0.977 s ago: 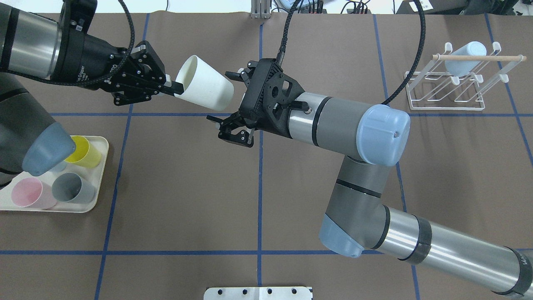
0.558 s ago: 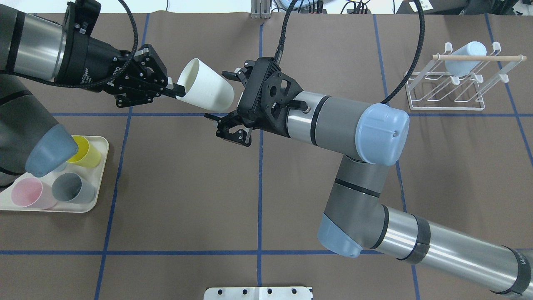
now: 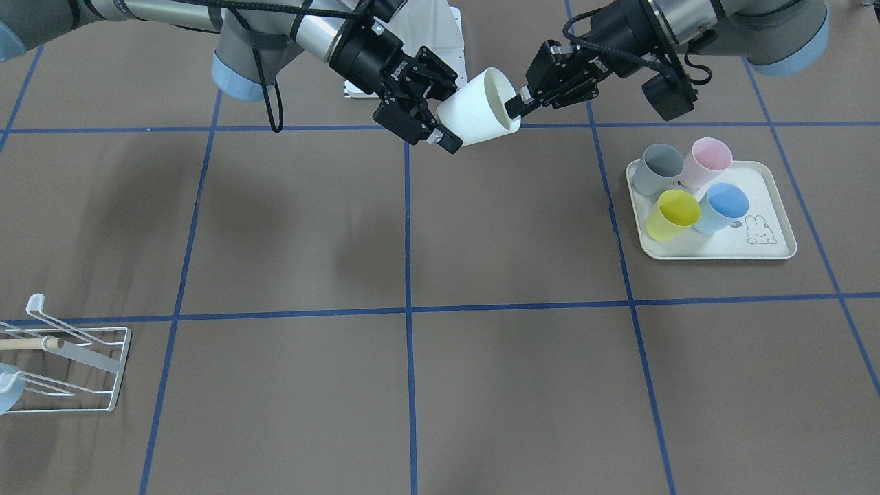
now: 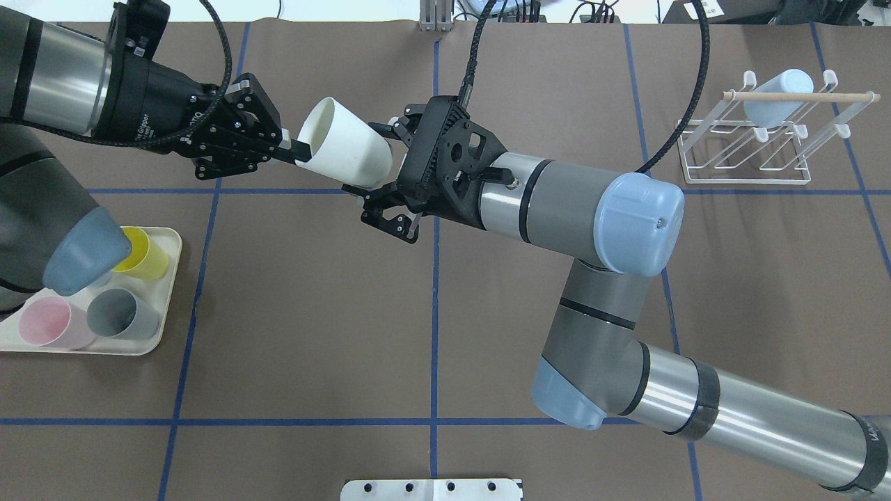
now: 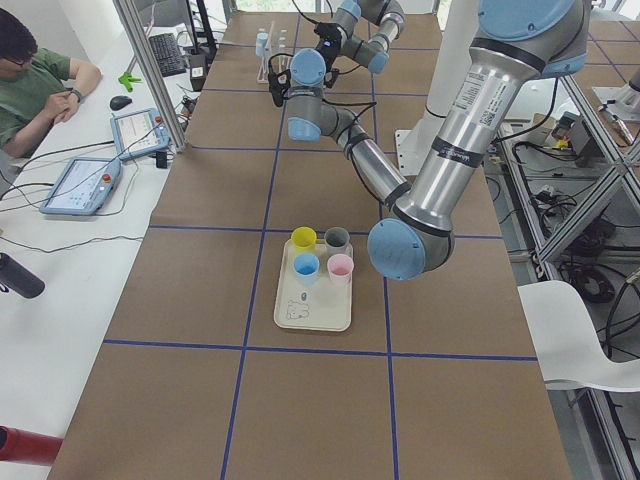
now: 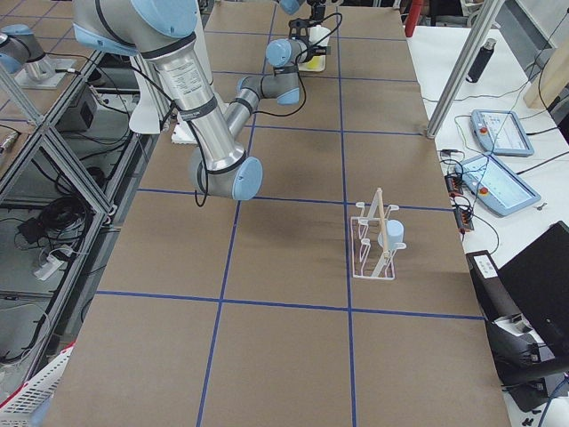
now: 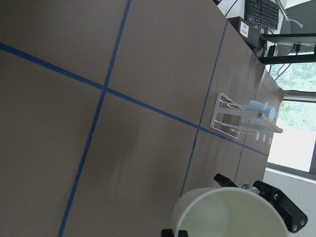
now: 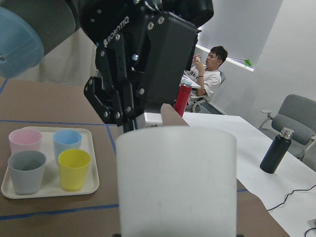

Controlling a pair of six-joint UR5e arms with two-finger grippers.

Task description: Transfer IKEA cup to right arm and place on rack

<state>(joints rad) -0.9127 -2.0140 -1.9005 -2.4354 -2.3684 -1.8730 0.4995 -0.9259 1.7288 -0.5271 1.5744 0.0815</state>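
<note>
The white IKEA cup [image 4: 344,149] [image 3: 474,110] hangs tilted in the air above the table's far middle. My left gripper [image 4: 296,148] [image 3: 514,108] is shut on its rim, one finger inside the mouth. My right gripper [image 4: 374,165] [image 3: 447,110] is open, its fingers on either side of the cup's base end. That base shows large in the right wrist view [image 8: 177,182]. In the left wrist view the cup's rim [image 7: 227,212] shows at the bottom. The white wire rack [image 4: 752,139] [image 3: 69,371] with its wooden dowel stands at the far right and carries a light blue cup [image 4: 776,97].
A cream tray [image 4: 150,334] [image 3: 763,240] on my left holds yellow [image 3: 674,213], pink [image 3: 708,161], grey [image 3: 656,168] and blue [image 3: 722,206] cups. A person [image 5: 40,85] sits at a side desk with tablets. A metal plate [image 4: 431,489] lies at the near edge.
My right gripper has begun to close, its still open fingers astride the cup's base. The left gripper still holds the cup in nearly the same place.
</note>
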